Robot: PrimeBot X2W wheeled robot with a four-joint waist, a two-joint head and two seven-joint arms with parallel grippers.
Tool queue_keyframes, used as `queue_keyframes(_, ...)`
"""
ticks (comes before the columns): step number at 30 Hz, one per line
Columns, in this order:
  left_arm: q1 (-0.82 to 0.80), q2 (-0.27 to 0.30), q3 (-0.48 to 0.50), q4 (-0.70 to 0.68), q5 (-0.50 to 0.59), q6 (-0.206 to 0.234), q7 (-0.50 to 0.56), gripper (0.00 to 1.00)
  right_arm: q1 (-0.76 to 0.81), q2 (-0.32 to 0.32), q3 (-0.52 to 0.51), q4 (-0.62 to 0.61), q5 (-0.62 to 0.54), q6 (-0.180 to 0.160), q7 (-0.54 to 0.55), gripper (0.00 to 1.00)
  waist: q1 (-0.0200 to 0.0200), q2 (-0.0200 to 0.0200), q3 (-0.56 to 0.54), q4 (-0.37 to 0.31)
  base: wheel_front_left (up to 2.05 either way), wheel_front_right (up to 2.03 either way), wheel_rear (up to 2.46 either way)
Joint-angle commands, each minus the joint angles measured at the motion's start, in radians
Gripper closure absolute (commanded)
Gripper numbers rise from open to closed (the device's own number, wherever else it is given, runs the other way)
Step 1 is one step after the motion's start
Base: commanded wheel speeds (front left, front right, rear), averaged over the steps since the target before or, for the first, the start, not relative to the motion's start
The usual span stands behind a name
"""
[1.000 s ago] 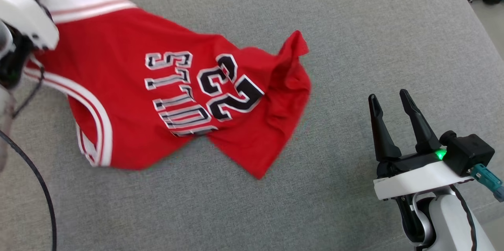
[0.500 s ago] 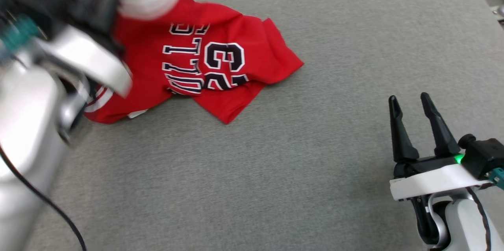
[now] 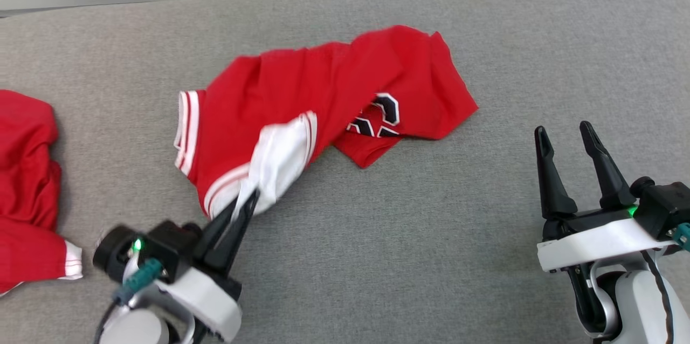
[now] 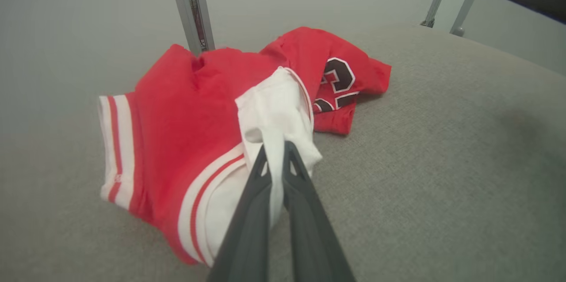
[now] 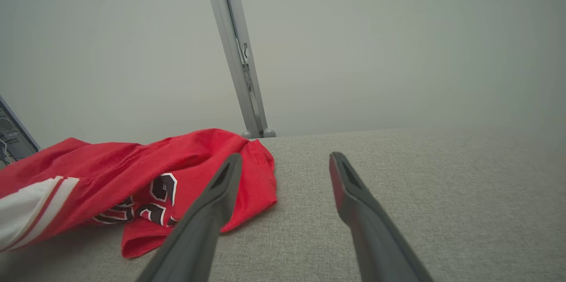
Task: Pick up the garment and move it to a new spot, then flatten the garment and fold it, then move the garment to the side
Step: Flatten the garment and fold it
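Step in hand, as I judge it: the pick-and-move step, close to set-down. The garment [image 3: 323, 85], a red jersey with white and red trim, lies crumpled mid tabletop [image 3: 431, 236], slightly left of centre. Most of it rests on the grey cloth surface.

The left gripper [image 3: 245, 201] sits near left, jaws pinched shut on a white strip of the jersey's near edge. The left wrist view shows that white cloth squeezed between the two fingers [image 4: 247, 211], and the fabric rises a little toward the grip.

The right gripper [image 3: 563, 131] is near right, well apart from the jersey. Its jaws are spread wide and hold nothing.

Next move, a guess: if this is the new spot, let go of the white edge, then bring both arms in to pull corners apart. The jersey is bunched and doubled over, so flattening needs two separate grips. A single pull would only drag the heap.

Writing: a dark number outlined in white [image 3: 380, 117] on the right part of the jersey. It is half folded under, possibly a 2 or 3, and I cannot read it whole. No brand is legible.

A second red garment [image 3: 27, 187] lies at the far left edge of the head view, untouched.
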Motion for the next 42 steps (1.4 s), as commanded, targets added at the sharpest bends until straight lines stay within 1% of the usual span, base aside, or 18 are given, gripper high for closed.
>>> queue_keyframes(1, 0.021, 0.009, -0.004, 0.015, 0.002, 0.008, 0.0, 1.0, 0.016, -0.007, -0.004, 0.001, -0.007, 0.002, 0.004, 0.0, 0.0, 0.0, -0.007, 0.009, 0.0, 0.0, 0.0)
queue_keyframes(5, 0.086, 0.009, -0.022, 0.093, -0.012, 0.015, -0.015, 1.0, 0.02, -0.007, -0.007, 0.005, -0.007, 0.002, 0.008, 0.0, 0.0, 0.0, -0.02, 0.025, 0.0, 0.0, 0.0)
queue_keyframes(10, 0.131, -0.021, -0.015, 0.21, -0.058, -0.001, -0.05, 1.0, 0.043, -0.007, -0.013, 0.008, -0.004, 0.002, 0.015, 0.0, 0.0, 0.0, -0.039, 0.04, 0.0, 0.0, 0.0)
queue_keyframes(11, 0.135, -0.027, -0.012, 0.228, -0.066, -0.003, -0.056, 0.9, 0.043, -0.008, -0.014, 0.007, -0.002, 0.002, 0.016, 0.0, 0.0, 0.0, -0.042, 0.04, 0.0, 0.0, 0.0)
queue_keyframes(12, 0.137, -0.04, 0.0, 0.241, -0.084, -0.006, -0.066, 0.27, 0.044, -0.008, -0.015, 0.007, 0.001, 0.002, 0.016, 0.0, 0.0, 0.0, -0.046, 0.041, 0.0, 0.0, 0.0)
queue_keyframes(13, 0.139, -0.049, 0.006, 0.248, -0.092, -0.008, -0.074, 0.0, 0.05, -0.008, -0.016, 0.008, 0.004, 0.002, 0.017, 0.0, 0.0, 0.0, -0.052, 0.041, 0.0, 0.0, 0.0)
queue_keyframes(15, 0.136, -0.055, 0.03, 0.248, -0.1, 0.008, -0.092, 0.0, 0.058, -0.008, -0.022, 0.003, 0.009, 0.002, 0.018, 0.0, 0.0, 0.0, -0.058, 0.041, 0.0, 0.0, 0.0)
queue_keyframes(18, 0.128, -0.063, 0.078, 0.212, -0.108, 0.032, -0.11, 0.0, 0.056, -0.007, -0.037, -0.008, 0.004, 0.002, 0.019, 0.0, 0.0, 0.0, -0.066, 0.04, 0.0, 0.0, 0.0)
queue_keyframes(21, 0.117, -0.058, 0.132, 0.145, -0.105, 0.051, -0.119, 0.0, 0.053, -0.008, -0.051, -0.023, 0.0, 0.002, 0.018, 0.0, 0.0, 0.0, -0.071, 0.035, 0.0, 0.0, 0.0)
queue_keyframes(27, 0.087, -0.052, 0.245, -0.001, -0.083, 0.112, -0.125, 0.0, 0.037, -0.008, -0.065, -0.048, -0.016, 0.002, 0.024, 0.0, 0.0, 0.0, -0.081, 0.021, 0.0, 0.0, 0.0)
queue_keyframes(31, 0.057, -0.06, 0.305, -0.055, -0.067, 0.152, -0.126, 0.0, 0.024, -0.007, -0.062, -0.06, -0.032, 0.002, 0.031, 0.0, 0.0, 0.0, -0.089, 0.015, 0.0, 0.0, 0.0)
queue_keyframes(36, 0.023, -0.058, 0.316, -0.06, -0.034, 0.172, -0.126, 0.0, 0.025, -0.008, -0.052, -0.057, -0.043, 0.002, 0.04, 0.0, 0.0, 0.0, -0.1, 0.013, 0.0, 0.0, 0.0)
queue_keyframes(38, 0.007, -0.055, 0.311, -0.043, -0.032, 0.162, -0.122, 0.0, 0.03, -0.007, -0.044, -0.052, -0.046, 0.002, 0.044, 0.0, 0.0, 0.0, -0.106, 0.01, 0.0, 0.0, 0.0)
queue_keyframes(42, 0.01, -0.047, 0.303, 0.008, -0.019, 0.158, -0.122, 0.0, 0.049, -0.008, -0.029, -0.029, -0.043, 0.002, 0.038, 0.0, 0.0, 0.0, -0.127, -0.001, 0.0, 0.0, 0.0)
